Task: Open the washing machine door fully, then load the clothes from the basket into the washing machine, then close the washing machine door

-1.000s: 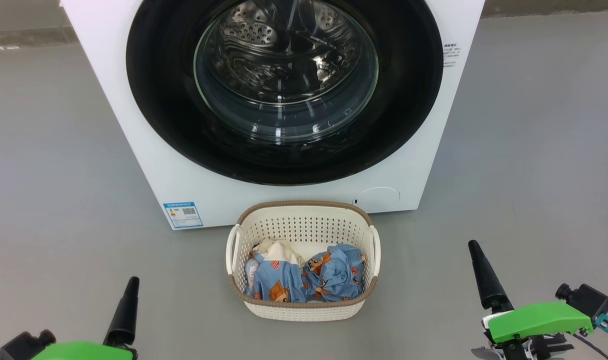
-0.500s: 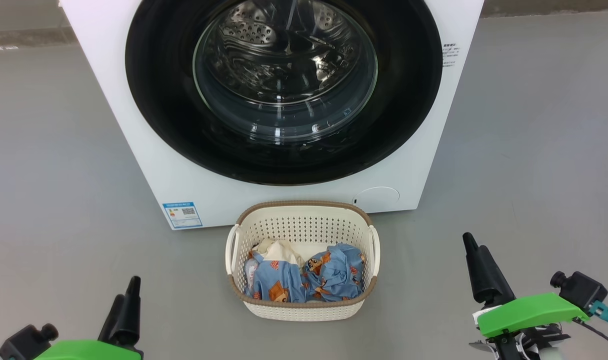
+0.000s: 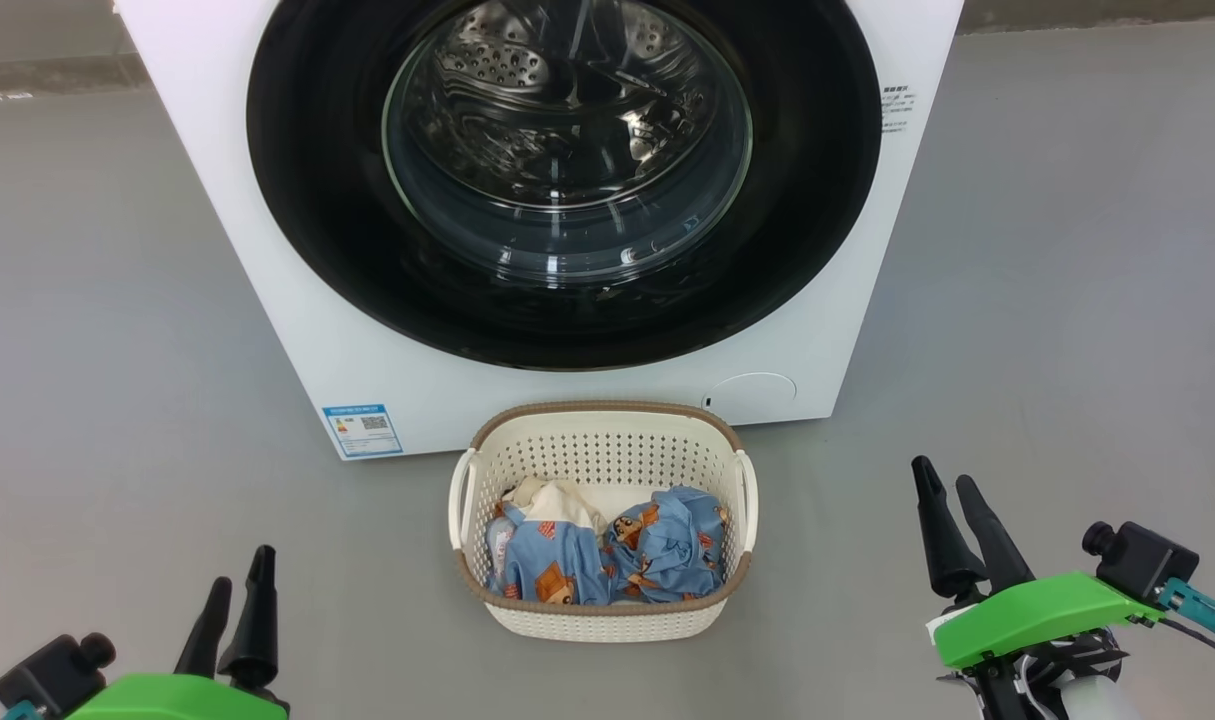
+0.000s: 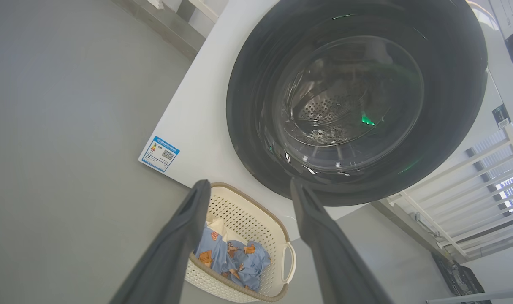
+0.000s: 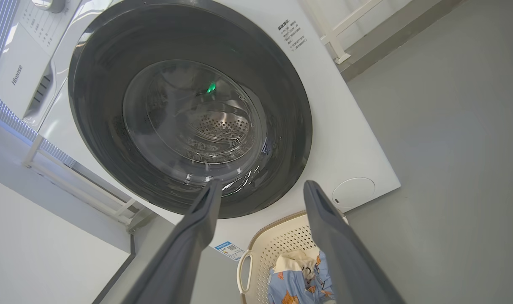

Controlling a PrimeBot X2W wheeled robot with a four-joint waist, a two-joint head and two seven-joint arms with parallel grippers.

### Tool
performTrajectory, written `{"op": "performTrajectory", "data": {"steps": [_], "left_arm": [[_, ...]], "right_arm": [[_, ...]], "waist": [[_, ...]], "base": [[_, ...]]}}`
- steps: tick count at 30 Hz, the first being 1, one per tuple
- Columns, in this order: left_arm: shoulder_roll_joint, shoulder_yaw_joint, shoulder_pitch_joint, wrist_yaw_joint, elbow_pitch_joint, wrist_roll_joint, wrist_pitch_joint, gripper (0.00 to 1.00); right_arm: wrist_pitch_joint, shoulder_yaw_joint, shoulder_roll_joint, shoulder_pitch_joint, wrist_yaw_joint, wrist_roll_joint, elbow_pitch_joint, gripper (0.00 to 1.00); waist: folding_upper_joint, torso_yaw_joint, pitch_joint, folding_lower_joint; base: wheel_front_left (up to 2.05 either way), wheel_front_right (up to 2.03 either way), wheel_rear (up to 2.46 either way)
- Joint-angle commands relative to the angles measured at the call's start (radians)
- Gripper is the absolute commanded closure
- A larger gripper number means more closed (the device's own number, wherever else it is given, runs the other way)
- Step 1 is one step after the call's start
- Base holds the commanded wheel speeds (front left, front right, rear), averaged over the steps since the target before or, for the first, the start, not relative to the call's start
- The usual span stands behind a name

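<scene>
Washing machine sits on the grey floor with its door shut flat against the front. The black rim runs all the way round, and you can see the steel drum through the glass. The basket is on the floor just in front of it, right under the door. The clothes are bunched in the bottom of it: blue bear-print stuff with a cream cloth poking up at the back left.

The head camera gives you the layout. Left gripper is low on the left and right gripper low on the right, with the basket between them and well apart from both. From up there each pair of fingers looks pretty close together. The wrist cameras settle it: both claws are spread wide with nothing in them, pointing up at the door.

The wrist views also add stuff off to the sides. The left one catches a white slatted rack beside the machine and a little green glint in the glass. It also has the blue sticker low on the front corner. The right one shows the round cap just above the basket rim and a block of small print high on the front. There's a white panel with brand lettering above the door. Can't read the small print in either view.
</scene>
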Motion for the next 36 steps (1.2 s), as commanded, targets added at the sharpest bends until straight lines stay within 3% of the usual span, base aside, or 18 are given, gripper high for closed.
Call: {"op": "performTrajectory", "data": {"steps": [1,36], "left_arm": [[0.025,0.021,-0.054,0.002,-0.017,0.026,-0.012,0.00],[0.092,-0.030,-0.068,0.084,-0.005,0.428,-0.115,0.00]], "right_arm": [[-0.015,0.022,-0.006,-0.048,0.001,-0.030,-0.023,0.00],[-0.092,0.026,-0.011,-0.100,0.001,-0.488,0.009,0.00]], "waist": [[0.0000,0.000,0.000,-0.0001],[0.0000,-0.002,-0.007,-0.0001]], "base": [[0.00,0.00,0.00],[0.00,0.00,0.00]]}}
